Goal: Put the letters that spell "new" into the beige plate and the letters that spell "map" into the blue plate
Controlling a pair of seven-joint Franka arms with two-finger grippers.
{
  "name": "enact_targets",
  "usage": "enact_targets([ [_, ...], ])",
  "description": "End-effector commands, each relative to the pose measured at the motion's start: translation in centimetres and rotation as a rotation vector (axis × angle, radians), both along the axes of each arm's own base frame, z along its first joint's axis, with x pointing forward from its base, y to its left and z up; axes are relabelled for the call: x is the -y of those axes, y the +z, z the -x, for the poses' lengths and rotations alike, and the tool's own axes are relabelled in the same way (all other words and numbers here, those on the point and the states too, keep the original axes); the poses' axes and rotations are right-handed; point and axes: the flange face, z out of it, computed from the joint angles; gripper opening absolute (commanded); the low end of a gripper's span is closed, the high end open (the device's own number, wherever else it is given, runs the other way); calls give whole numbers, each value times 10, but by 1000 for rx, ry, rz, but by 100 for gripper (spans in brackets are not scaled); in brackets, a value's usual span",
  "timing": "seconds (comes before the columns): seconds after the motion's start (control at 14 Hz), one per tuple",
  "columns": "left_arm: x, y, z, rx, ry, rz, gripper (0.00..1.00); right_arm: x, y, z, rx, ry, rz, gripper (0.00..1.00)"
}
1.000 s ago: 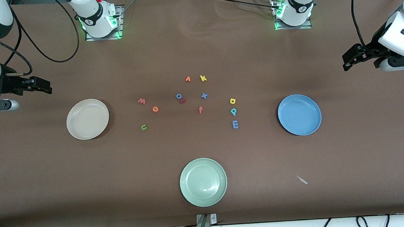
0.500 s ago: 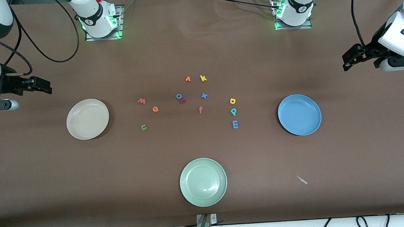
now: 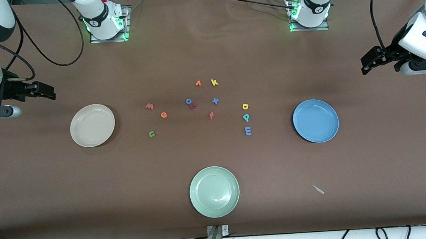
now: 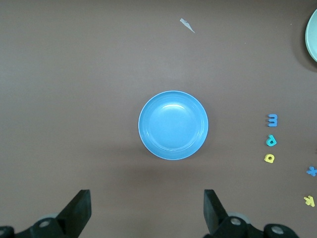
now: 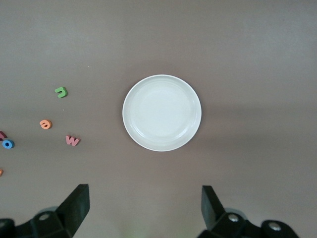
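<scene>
Front view: the beige plate (image 3: 92,125) sits on the brown bench (image 3: 207,51) toward the right arm's end, the blue plate (image 3: 315,121) toward the left arm's end, both bare inside. Between them lie the foam letters. The pink-red w (image 3: 149,106), orange e (image 3: 164,115) and green n (image 3: 152,133) lie nearer the beige plate. The yellow a (image 3: 245,106), teal p (image 3: 246,117) and lavender-blue m (image 3: 248,131) form a short row nearer the blue plate. In the middle lie a blue o (image 3: 188,101) touching a small red letter (image 3: 193,106), an orange f (image 3: 211,115), a blue x (image 3: 215,101) and a yellow k (image 3: 214,82). A pale green plate (image 3: 214,191) lies nearest the camera. The right gripper (image 3: 45,94) hangs in the air at its end of the bench; the left gripper (image 3: 370,61) does the same at the other end.

Left wrist view: the left gripper's jaws are spread wide with nothing between them, the blue plate below.

Right wrist view: the right gripper's jaws are likewise spread and empty, above the beige plate.
</scene>
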Motion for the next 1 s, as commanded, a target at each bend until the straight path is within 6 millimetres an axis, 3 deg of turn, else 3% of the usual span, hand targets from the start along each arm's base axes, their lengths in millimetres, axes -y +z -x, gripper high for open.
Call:
enact_targets([
  [0.0, 2, 5, -2, -7, -13, 21, 100, -25, -9, -5, 10, 43, -16, 100],
  [0.43, 2, 4, -2, -9, -13, 20, 100, -82, -45, -23, 34, 118, -35, 100],
  [0.93, 2, 4, -2, -10, -13, 20, 100, -160, -146, -45, 28, 201, -50, 100],
])
